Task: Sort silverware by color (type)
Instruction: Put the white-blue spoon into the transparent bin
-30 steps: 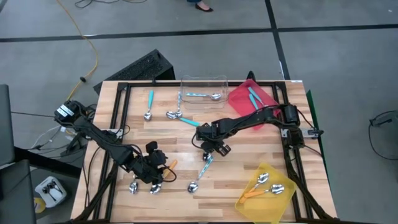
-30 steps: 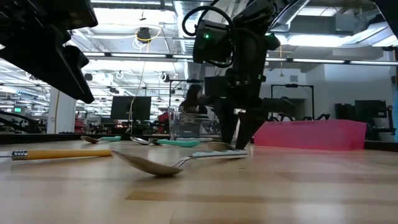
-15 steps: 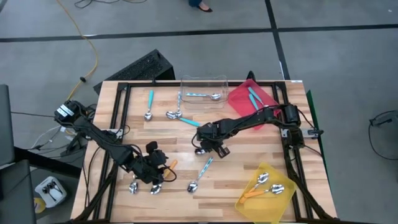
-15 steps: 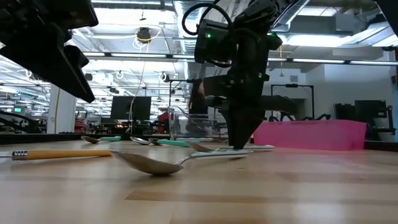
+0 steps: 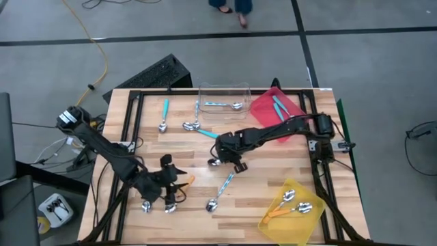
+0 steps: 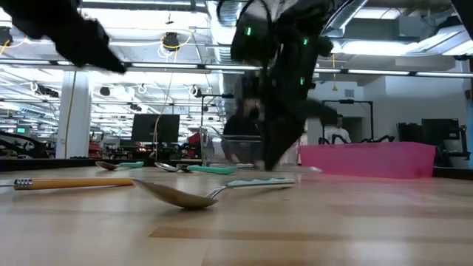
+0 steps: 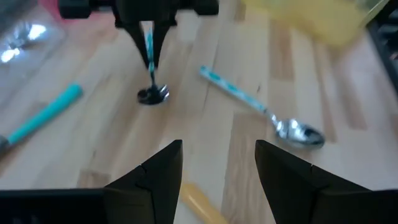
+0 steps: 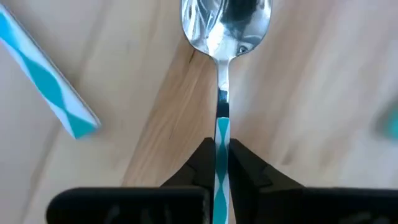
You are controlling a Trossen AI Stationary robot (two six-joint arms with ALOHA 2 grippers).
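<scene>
My right gripper (image 5: 227, 160) is at mid-table, shut on a spoon with a teal-and-white handle and a metal bowl (image 8: 225, 25). A second patterned spoon (image 5: 220, 190) lies flat on the wood just nearer. My left gripper (image 7: 217, 168) is open near the front left, over an orange-handled spoon (image 5: 185, 181) and one more spoon (image 5: 158, 206), with nothing between its fingers. Other teal spoons (image 5: 164, 113) lie toward the far edge. My right gripper pinches the spoon's thin handle (image 8: 222, 134) between its two fingers, partway along its length. The fingers slant down from above and lie along the handle. The spoon hangs bowl down (image 7: 152, 94), close to the wood; I cannot tell whether the bowl touches it.
A clear tray (image 5: 223, 90) with one spoon stands at the far edge, a red tray (image 5: 263, 109) with teal spoons beside it. A yellow tray (image 5: 302, 217) with orange spoons is at the front right. A black frame (image 5: 130, 130) runs along the table's sides.
My right gripper has shut on the handle of a spoon that lay under it, rolled its wrist and risen, tipping the spoon up, bowl down. My left gripper has risen a little and tipped, staying open.
</scene>
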